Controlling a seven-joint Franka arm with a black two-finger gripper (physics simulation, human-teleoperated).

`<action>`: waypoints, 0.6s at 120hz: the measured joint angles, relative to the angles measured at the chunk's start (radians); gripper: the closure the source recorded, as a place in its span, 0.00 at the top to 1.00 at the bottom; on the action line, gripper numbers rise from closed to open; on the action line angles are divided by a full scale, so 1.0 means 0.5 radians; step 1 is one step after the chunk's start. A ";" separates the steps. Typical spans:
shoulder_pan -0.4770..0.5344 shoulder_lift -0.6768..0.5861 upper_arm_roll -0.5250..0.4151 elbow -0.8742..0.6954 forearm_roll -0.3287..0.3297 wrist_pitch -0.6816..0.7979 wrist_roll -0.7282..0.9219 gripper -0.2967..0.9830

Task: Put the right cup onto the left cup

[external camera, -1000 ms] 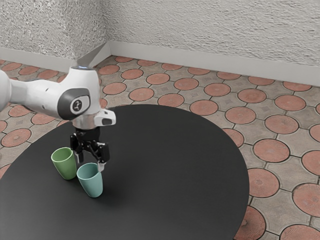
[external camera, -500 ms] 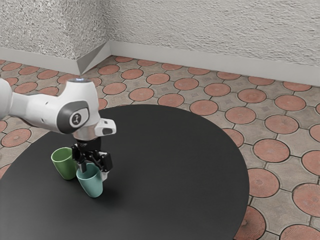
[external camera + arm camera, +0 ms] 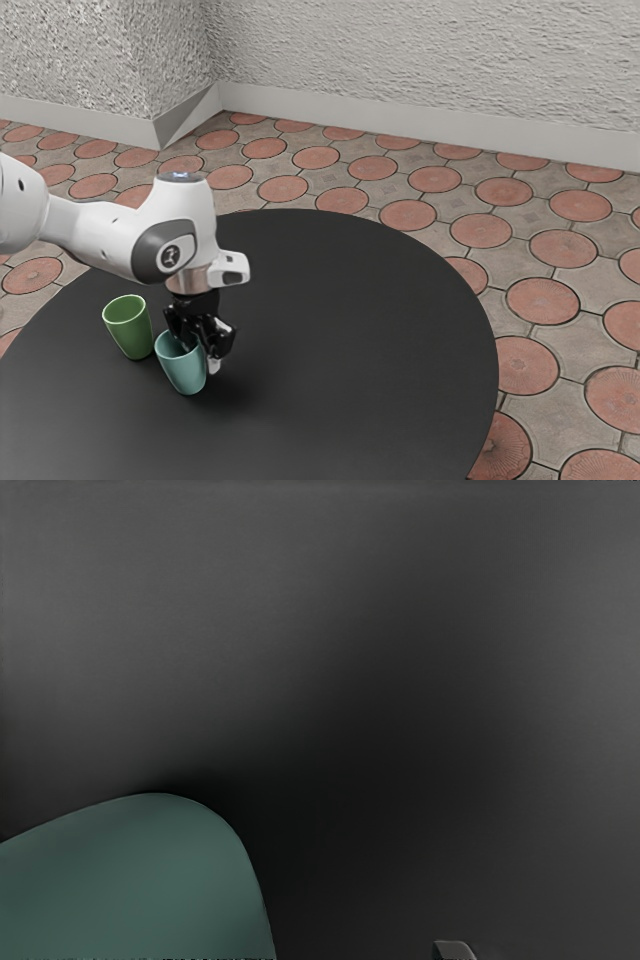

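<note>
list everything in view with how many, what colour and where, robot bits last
green cup: one, green, on the table, beside the teal cup toward the exterior view's left
teal cup: one, blue-green, on the table, at the gripper
table: one, round, black, under both cups
floor: one, round reddish tiles among grey-brown ones, around the table
walls: at least two faces, textured, pale grey, beyond the table
baseboard: one run, light grey, along the walls' foot
arm: one, white with dark grey, from the exterior view's left
gripper: one, black, open at the teal cup's rim
</note>
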State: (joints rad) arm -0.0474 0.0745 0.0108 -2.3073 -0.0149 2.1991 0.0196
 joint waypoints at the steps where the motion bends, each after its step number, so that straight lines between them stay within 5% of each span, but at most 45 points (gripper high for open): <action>1: 0.002 0.000 0.000 0.000 0.001 0.001 0.000 0.39; 28: 0.052 0.005 0.009 0.000 0.010 0.013 0.002 0.22; 72: 0.046 -0.161 0.008 0.000 0.016 -0.026 -0.013 0.17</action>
State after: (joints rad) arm -0.0245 -0.0058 0.0148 -2.3075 -0.0070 2.1862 0.0129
